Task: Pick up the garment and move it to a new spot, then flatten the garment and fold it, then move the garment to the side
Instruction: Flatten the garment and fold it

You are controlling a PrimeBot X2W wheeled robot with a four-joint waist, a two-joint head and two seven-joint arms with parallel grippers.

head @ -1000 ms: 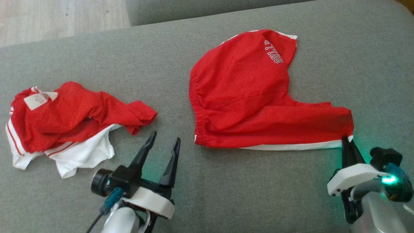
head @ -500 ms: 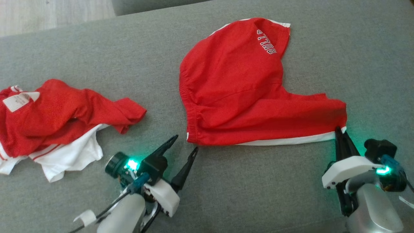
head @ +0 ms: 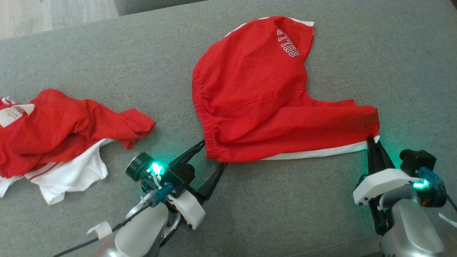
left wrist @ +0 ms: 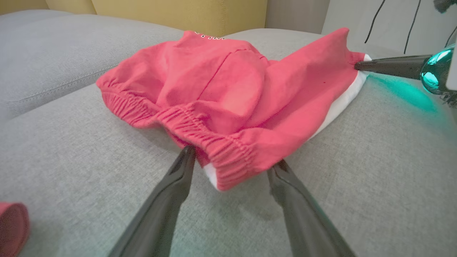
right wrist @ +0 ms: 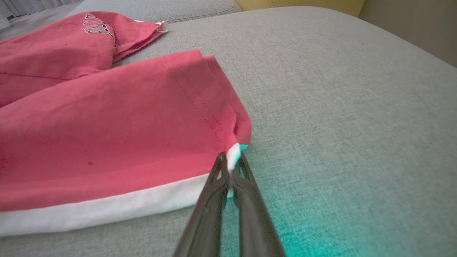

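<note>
The shorts (head: 257, 92) are spread on the grey sofa (head: 89, 57), right of centre in the head view, with one leg drawn out toward the right arm. The right jaws are closed on the white-trimmed hem corner (right wrist: 234, 151) of that leg. The left jaws are spread wide, one on each side of the waistband corner (left wrist: 228, 160), and nothing is gripped by them yet.

Several faults can be foreseen:

- **Shallow bite on the left:** If the left jaws are shut too shallowly, only the outer edge of the elastic, or a single layer, may be caught. The band would then likely be lost on the lift.
- **Sofa cover pinched:** The tips are held low against the sofa, so its cover could be pinched along with the cloth.
- **Weak hold on the right:** Very little cloth is held at the very corner, so it could be dragged free by a hard pull when the shorts are stretched flat.
- **Uneven lift:** If one arm is raised ahead of the other, the shorts would probably be twisted. The far leg with the lettering (head: 287, 44) could then be bunched underneath.
- **Second garment snagged:** A second garment (head: 64, 128) lies near the left arm and could be snagged by a sideways sweep.
</note>
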